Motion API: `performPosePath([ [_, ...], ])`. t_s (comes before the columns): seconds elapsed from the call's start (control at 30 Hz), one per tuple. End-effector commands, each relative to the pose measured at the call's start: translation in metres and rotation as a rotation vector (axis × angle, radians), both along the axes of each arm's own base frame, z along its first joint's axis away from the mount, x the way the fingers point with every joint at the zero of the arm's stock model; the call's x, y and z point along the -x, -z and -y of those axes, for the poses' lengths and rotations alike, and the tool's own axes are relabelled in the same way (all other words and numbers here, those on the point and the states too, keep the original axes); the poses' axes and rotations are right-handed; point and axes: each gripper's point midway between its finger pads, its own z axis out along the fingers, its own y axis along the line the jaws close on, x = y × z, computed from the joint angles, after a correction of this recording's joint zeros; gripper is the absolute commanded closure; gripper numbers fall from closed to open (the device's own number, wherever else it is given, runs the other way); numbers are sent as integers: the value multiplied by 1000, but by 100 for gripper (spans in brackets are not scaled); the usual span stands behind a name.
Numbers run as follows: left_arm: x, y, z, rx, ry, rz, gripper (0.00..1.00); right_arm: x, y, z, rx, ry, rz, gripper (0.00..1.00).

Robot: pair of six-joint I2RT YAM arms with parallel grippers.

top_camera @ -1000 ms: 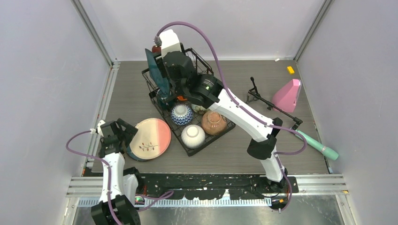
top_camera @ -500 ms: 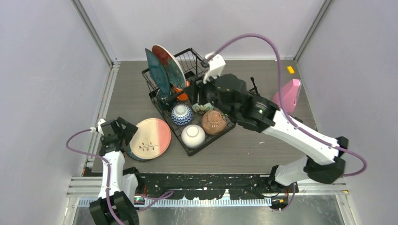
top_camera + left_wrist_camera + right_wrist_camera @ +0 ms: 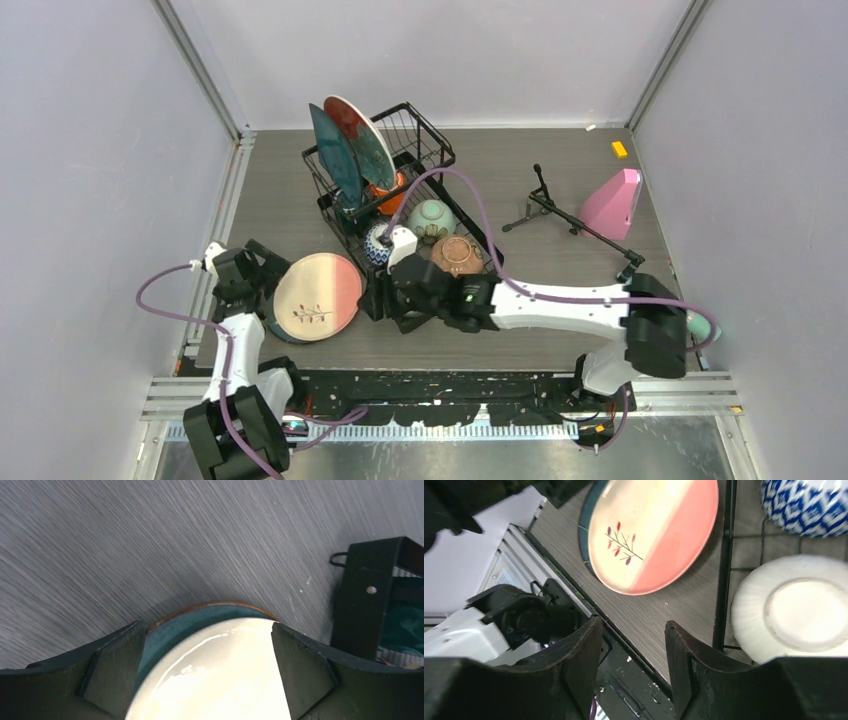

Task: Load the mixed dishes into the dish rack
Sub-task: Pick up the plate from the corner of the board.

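Left fingers (image 3: 112, 672) straddle glossy cream plate (image 3: 215, 680) — round, smooth.

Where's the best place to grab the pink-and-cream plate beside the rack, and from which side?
Its left rim, coming from the left. The pink-and-cream plate lies face up on a dark teal plate, probably lifting its thin edge off the table. The left gripper has open jaws astride that rim; the dish rack crowds the right side.
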Motion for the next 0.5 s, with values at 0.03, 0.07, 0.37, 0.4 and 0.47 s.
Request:
performPosePath([
  [0.03,-18,-13,-22,-136,13,41,0,-17,-5,-23,-211,197,-92,47],
  [0.07,-21,-14,-22,-137,20,45,0,-19,-8,-25,-248,213,-101,47],
  [0.37,-24,-17,-27,-175,24,50,0,-26,60,-63,-131,298,-196,46],
  [0.4,-26,-20,-26,-181,34,67,0,-29,60,-67,-135,310,-185,46],
  [0.47,-29,-26,-26,-204,56,93,0,-30,66,-70,-114,334,-173,46],
])
